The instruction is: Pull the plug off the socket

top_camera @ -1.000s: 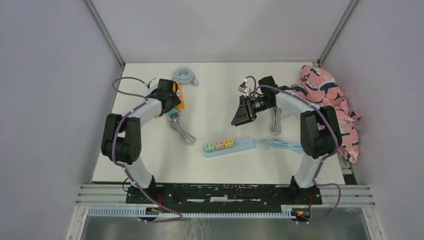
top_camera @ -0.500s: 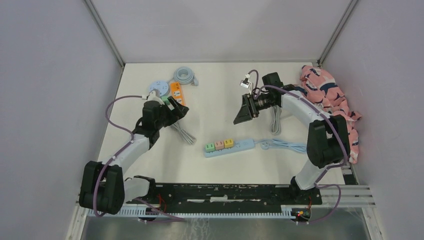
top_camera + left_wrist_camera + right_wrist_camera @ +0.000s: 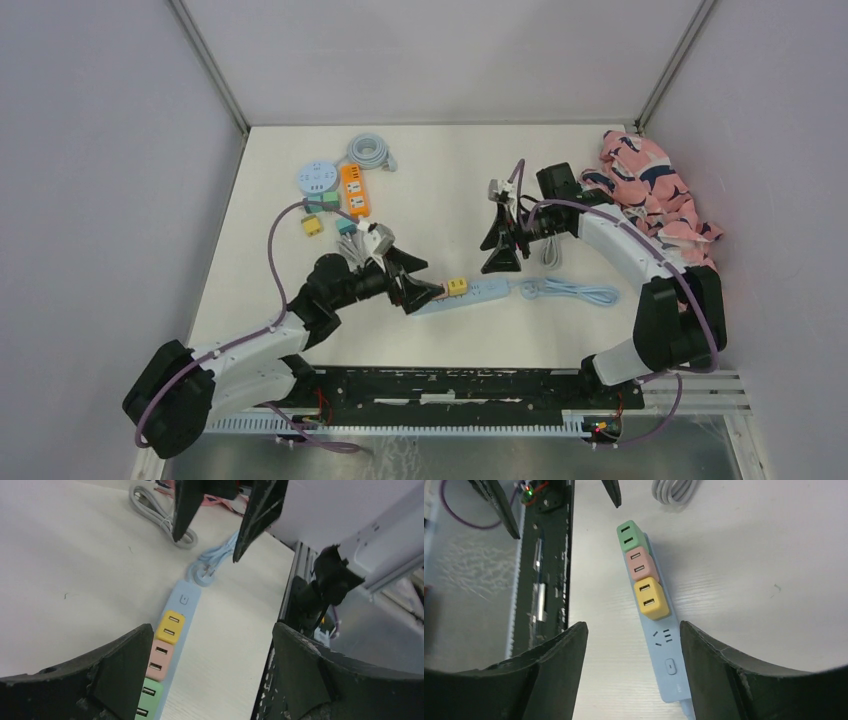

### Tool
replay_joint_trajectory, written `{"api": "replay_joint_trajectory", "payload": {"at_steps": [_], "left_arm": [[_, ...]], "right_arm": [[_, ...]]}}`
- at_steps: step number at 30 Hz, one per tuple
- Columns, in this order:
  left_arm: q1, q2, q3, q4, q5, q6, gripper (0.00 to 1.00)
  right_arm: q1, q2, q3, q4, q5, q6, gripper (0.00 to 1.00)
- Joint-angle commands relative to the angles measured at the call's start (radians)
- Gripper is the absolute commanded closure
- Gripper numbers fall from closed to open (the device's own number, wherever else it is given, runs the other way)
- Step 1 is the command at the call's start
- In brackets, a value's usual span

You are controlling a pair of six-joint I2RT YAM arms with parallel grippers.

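Observation:
A light blue socket strip (image 3: 478, 290) lies near the table's front, with a green plug (image 3: 631, 534), a pink plug (image 3: 641, 564) and a yellow plug (image 3: 651, 597) seated in a row. My left gripper (image 3: 415, 285) is open at the strip's plug end; in its wrist view the plugs (image 3: 159, 659) sit just beside its left finger (image 3: 125, 665), none held. My right gripper (image 3: 497, 252) hangs open above the strip's switch end (image 3: 669, 667), nothing between its fingers.
The strip's blue cord (image 3: 570, 292) coils to the right. A grey cable (image 3: 551, 245) lies behind it. At the back left are a round socket (image 3: 316, 180), an orange strip (image 3: 353, 188), loose plugs (image 3: 314, 226) and a grey coil (image 3: 371, 152). Pink cloth (image 3: 660, 200) lies at right.
My left arm swung from the back left to the strip's plug end and opened wider. My right gripper came nearer the strip, turned downward and opened further.

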Motion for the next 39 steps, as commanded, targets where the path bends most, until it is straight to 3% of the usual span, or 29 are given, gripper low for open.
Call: {"api": "replay_joint_trajectory", "payload": {"at_steps": [1, 6, 11, 19, 23, 30, 39], "left_arm": [[-0.107, -0.045, -0.091, 0.116, -0.132, 0.331, 0.05], [-0.11, -0.078, -0.13, 0.054, -0.254, 0.437, 0.01], [-0.109, -0.064, -0.134, 0.027, -0.202, 0.506, 0.01], [-0.109, 0.041, -0.104, 0.001, -0.125, 0.565, 0.0], [-0.109, 0.106, -0.062, -0.019, -0.108, 0.579, 0.06], [-0.108, 0.196, -0.015, -0.018, -0.087, 0.599, 0.13], [-0.108, 0.303, 0.032, -0.013, -0.039, 0.602, 0.33]], "right_arm": [[-0.004, -0.091, -0.045, -0.111, -0.051, -0.471, 0.24], [0.016, -0.113, -0.09, -0.095, 0.026, -0.57, 0.19], [0.077, -0.115, -0.119, -0.026, 0.115, -0.566, 0.19], [0.217, -0.099, -0.171, 0.191, 0.29, -0.421, 0.25], [0.275, -0.061, -0.172, 0.249, 0.347, -0.356, 0.33], [0.341, 0.009, -0.159, 0.263, 0.416, -0.329, 0.39], [0.372, 0.052, -0.149, 0.288, 0.468, -0.294, 0.5]]}}
